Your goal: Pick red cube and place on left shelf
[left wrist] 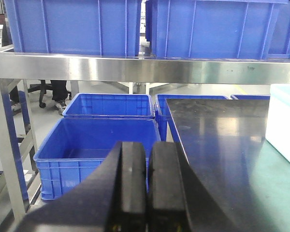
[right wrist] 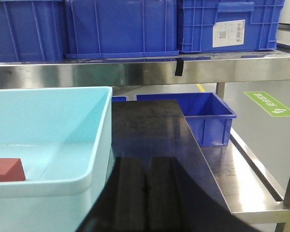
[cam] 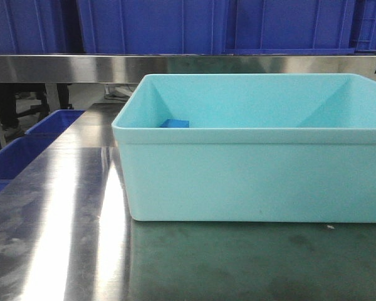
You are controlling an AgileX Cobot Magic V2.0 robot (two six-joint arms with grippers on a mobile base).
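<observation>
Red cube lies inside turquoise tub, untouched. Left gripper: jaws pressed together, nothing between. Right gripper: same, just beside tub. Left shelf carries blue crates.

Turquoise tub open on top; shelf rail, blue crates behind

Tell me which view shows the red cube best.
The right wrist view: the red cube lies in plain sight on the floor of the tub. The front view shows only a blue block over the tub wall, no red cube. The left wrist view catches just the tub edge, no cube.
</observation>
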